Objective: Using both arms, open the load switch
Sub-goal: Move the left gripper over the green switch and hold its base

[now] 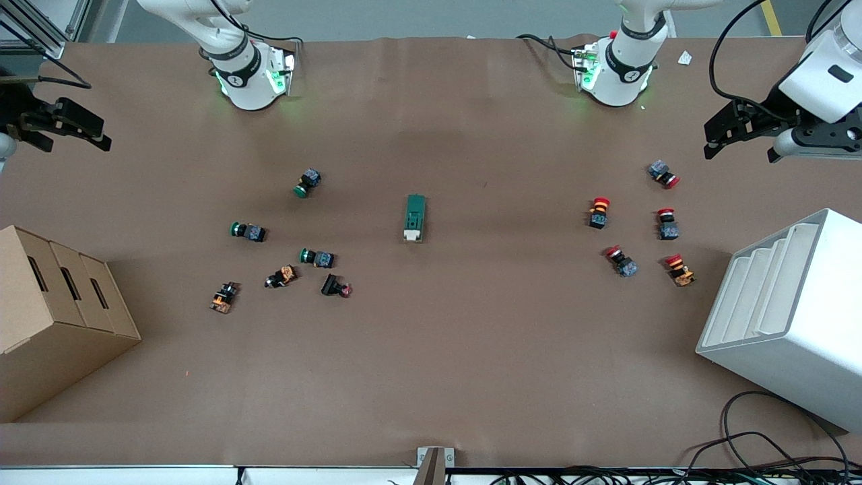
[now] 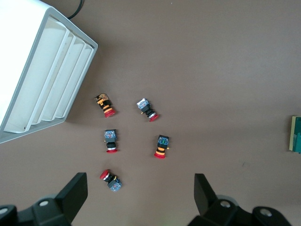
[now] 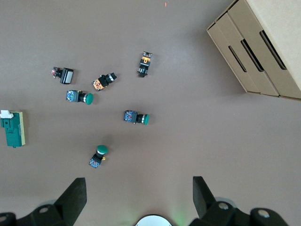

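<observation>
The load switch [image 1: 415, 217], a dark-green block with a cream lever end, lies flat at the middle of the table. It shows at the edge of the left wrist view [image 2: 296, 134] and of the right wrist view [image 3: 11, 128]. My left gripper [image 1: 715, 138] hangs open, high over the left arm's end of the table, and nothing is between its fingers [image 2: 140, 190]. My right gripper [image 1: 100, 133] hangs open and empty over the right arm's end [image 3: 139, 193]. Both grippers are well apart from the switch.
Green-capped and other push buttons [image 1: 316, 257] lie scattered toward the right arm's end. Red-capped ones [image 1: 621, 261] lie toward the left arm's end. A cardboard box [image 1: 54, 316] stands at the right arm's end and a white slotted rack [image 1: 788, 316] at the left arm's end.
</observation>
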Action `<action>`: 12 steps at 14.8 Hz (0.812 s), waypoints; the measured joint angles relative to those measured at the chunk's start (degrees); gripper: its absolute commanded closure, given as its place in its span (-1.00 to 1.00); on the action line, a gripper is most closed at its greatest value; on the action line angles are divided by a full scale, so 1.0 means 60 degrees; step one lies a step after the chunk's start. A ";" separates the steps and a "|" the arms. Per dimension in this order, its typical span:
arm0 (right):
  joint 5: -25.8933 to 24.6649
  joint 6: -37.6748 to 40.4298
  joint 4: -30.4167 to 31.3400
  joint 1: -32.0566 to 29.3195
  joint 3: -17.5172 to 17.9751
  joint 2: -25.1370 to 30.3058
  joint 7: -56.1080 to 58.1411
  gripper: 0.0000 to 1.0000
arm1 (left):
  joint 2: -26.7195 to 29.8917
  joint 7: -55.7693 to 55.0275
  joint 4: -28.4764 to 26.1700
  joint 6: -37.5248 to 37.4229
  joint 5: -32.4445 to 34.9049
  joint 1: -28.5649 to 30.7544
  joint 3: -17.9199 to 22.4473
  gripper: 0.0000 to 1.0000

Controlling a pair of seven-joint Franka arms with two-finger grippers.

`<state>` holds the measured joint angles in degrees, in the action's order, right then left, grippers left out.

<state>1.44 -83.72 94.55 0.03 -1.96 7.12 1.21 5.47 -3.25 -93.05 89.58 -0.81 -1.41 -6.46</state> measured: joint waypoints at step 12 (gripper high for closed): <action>0.0000 0.0000 -0.0024 0.0012 0.0022 0.0005 0.0006 -1.00 | -0.1204 -0.2292 0.0174 0.1100 -0.0032 -0.0152 -0.1981 -1.00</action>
<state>1.44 -83.72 94.40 0.10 -1.83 7.15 1.24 -1.76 -17.01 -92.00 96.18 -1.00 -2.32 -18.34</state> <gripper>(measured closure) 0.000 0.000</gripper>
